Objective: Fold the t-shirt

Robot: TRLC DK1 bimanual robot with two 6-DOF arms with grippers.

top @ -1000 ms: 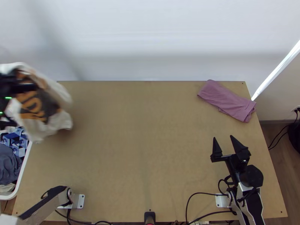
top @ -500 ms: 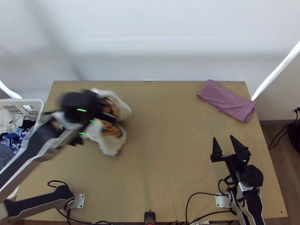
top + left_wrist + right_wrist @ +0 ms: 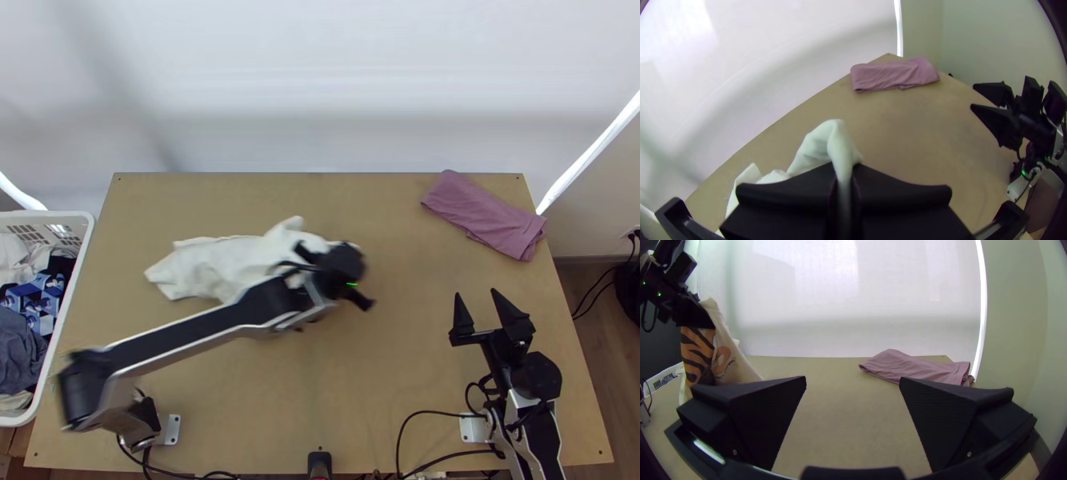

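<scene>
Left of the table's middle in the top view, my left gripper (image 3: pixel 340 276) holds up a white t-shirt (image 3: pixel 216 264), which hangs bunched and trails leftward. In the left wrist view my left gripper (image 3: pixel 843 178) is shut on a narrow strip of the t-shirt (image 3: pixel 813 146). An orange and black print shows on the t-shirt (image 3: pixel 722 355) in the right wrist view. My right gripper (image 3: pixel 476 304) stands open over the table's right side; in its wrist view the right gripper (image 3: pixel 852 382) has nothing between its fingers.
A folded mauve cloth (image 3: pixel 488 214) lies at the table's back right corner. At the left edge stands a white basket (image 3: pixel 68 312) with several garments. The wooden table (image 3: pixel 392 360) lies bare between the t-shirt and my right gripper.
My left arm has swung from beside the basket rightward over the table, carrying the t-shirt, which now trails behind to the left. The right arm has kept still.
</scene>
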